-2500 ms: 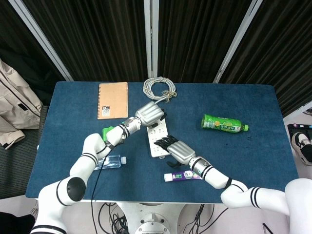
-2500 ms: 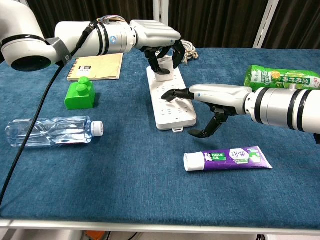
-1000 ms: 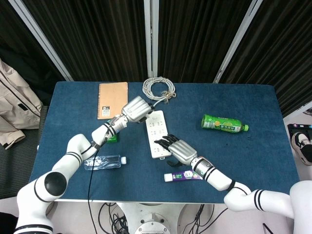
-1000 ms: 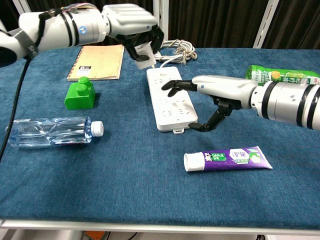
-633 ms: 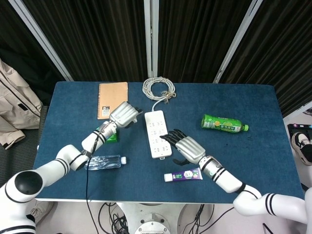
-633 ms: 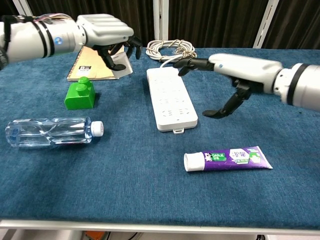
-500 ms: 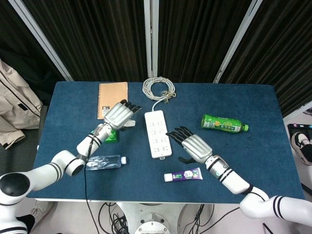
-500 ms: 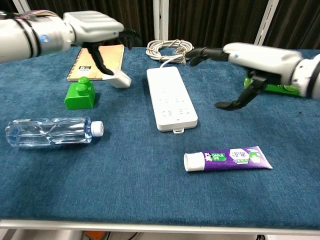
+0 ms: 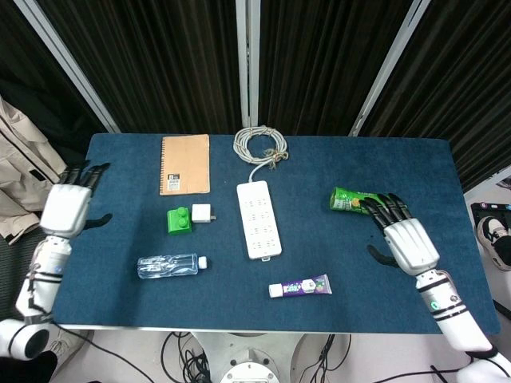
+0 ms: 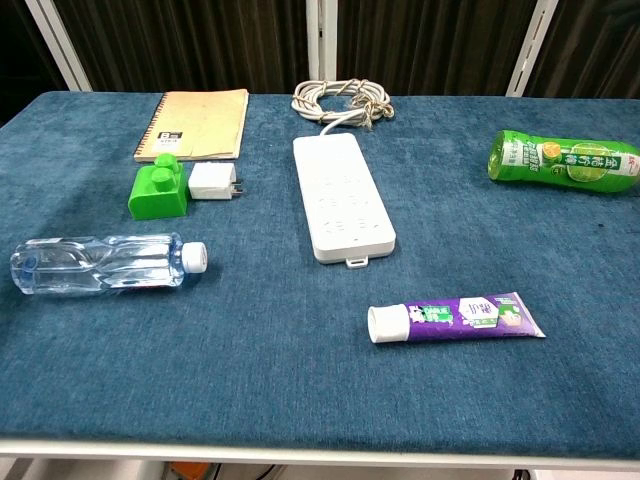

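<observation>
A white power strip [image 9: 259, 219] [image 10: 341, 195] lies lengthwise in the middle of the blue table, its cord coiled [image 9: 261, 144] [image 10: 340, 100] behind it. A white plug adapter [image 9: 202, 214] [image 10: 213, 182] lies on the cloth beside a green block [image 9: 179, 220] [image 10: 158, 190]. My left hand [image 9: 67, 207] hovers at the table's far left edge, fingers spread, holding nothing. My right hand [image 9: 403, 239] hangs at the right side, fingers spread and empty, its fingertips over the green bottle [image 9: 351, 199] [image 10: 563, 162]. The chest view shows neither hand.
A brown notebook [image 9: 184, 163] [image 10: 194, 123] lies at the back left. A clear water bottle [image 9: 168, 265] [image 10: 105, 264] lies at the front left. A purple toothpaste tube [image 9: 299, 286] [image 10: 456, 317] lies at the front, right of centre.
My left hand has let go of the white adapter beside the green block and drawn back to the left edge. My right hand has left the power strip and moved far right.
</observation>
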You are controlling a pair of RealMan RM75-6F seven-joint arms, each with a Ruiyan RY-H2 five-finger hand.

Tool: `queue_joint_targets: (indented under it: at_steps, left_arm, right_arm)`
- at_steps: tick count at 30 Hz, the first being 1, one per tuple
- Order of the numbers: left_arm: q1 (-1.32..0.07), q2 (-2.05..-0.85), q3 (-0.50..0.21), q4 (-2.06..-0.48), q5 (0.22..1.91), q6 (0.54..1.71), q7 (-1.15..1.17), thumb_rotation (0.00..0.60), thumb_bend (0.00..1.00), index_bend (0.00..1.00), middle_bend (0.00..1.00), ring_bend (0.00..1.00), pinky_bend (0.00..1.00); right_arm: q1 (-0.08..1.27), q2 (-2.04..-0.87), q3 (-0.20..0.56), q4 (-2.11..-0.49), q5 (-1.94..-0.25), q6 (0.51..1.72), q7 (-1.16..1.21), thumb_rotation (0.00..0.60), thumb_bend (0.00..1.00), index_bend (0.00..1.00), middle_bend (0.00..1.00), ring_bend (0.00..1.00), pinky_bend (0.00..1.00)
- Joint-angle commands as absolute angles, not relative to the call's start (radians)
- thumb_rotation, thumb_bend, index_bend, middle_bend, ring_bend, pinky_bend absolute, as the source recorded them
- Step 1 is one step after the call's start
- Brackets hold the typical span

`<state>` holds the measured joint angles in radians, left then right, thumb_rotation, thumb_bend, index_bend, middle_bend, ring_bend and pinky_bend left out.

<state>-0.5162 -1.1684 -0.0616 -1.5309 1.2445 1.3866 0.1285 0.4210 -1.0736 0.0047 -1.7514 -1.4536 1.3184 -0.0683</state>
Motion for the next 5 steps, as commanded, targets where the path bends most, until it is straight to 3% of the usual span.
queue_joint_targets:
  at_steps: [1, 5]
  left_arm:
    - [-0.39, -1.104, -0.009, -1.613, 1.23, 1.49, 0.155, 0.6, 0.11, 0.11, 0.16, 0.05, 0.09]
    - [-0.297, -1.099, 0.032, -1.654, 1.269, 1.566, 0.141, 0.6, 0.11, 0.11, 0.16, 0.04, 0.09]
  right_arm:
    - [0.331, -1.037, -0.027, -1.765, -1.474, 1.416, -0.095, 0.6, 0.28, 0.0, 0.08, 0.0, 0.0]
    - [0.26, -1.039, -0.049, -1.767, -1.498, 1.488, -0.091, 0.6, 0.28, 0.0, 0.08, 0.0, 0.0]
